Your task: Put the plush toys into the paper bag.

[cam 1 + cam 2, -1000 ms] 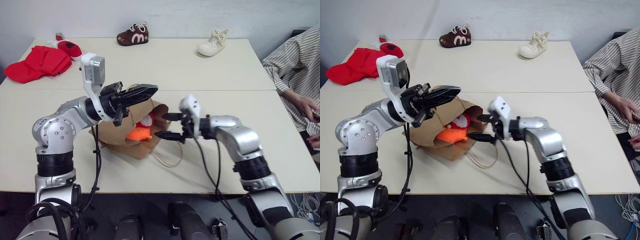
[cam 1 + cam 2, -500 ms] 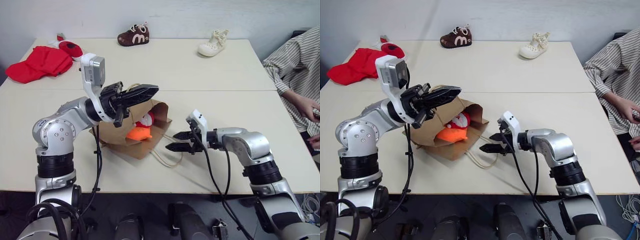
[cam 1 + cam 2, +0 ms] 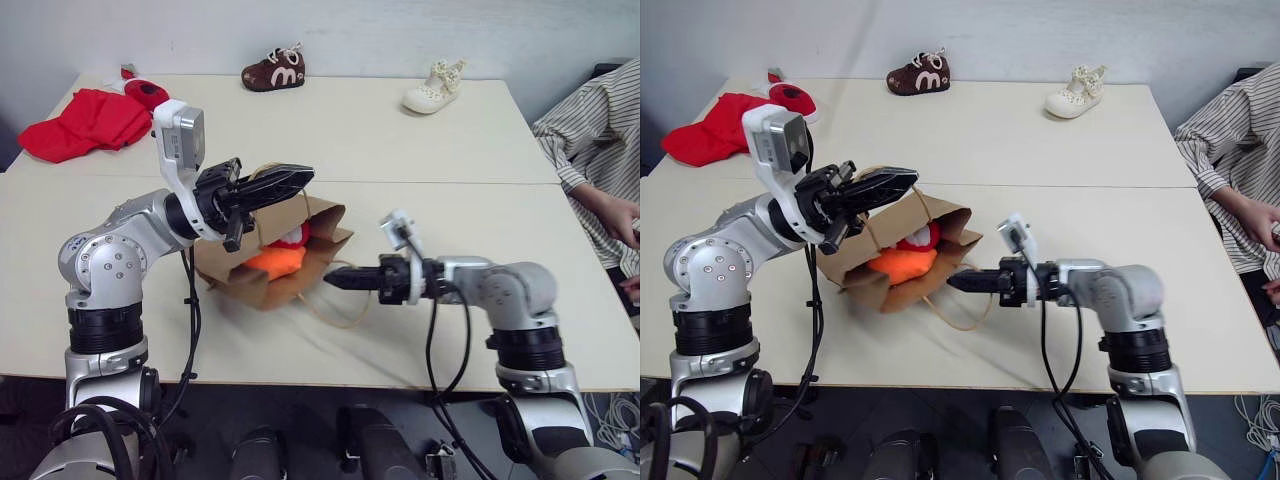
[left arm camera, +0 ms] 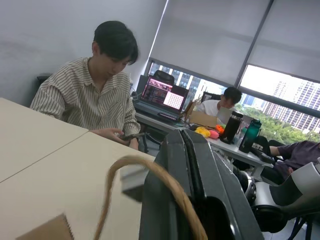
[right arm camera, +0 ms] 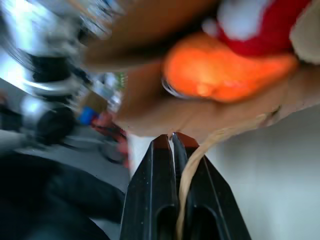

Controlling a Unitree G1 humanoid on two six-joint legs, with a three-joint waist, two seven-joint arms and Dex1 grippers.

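Observation:
The brown paper bag [image 3: 232, 278] lies on its side on the table, mouth toward my right arm. Inside the mouth sit both plush toys: the orange creature [image 3: 272, 260] in front and the red-and-white Santa [image 3: 292, 236] behind it. My left gripper [image 3: 303, 176] is shut on the bag's upper cord handle [image 4: 112, 175] and holds that edge up. My right gripper [image 3: 333, 278] points level at the bag's lower lip, shut, with the lower cord handle [image 5: 220, 137] running in between its fingers. The right wrist view shows the orange toy [image 5: 225, 75] close ahead.
A brown shoe [image 3: 273, 69] and a cream shoe [image 3: 433, 86] stand along the table's far edge. A red cloth [image 3: 85, 120] and a red shoe [image 3: 148, 93] lie at the far left. A person in a striped shirt [image 3: 600, 130] sits at the table's right side.
My right gripper drew back from the bag's mouth, rolled over and shut at the lower handle. The left gripper kept still on the upper handle.

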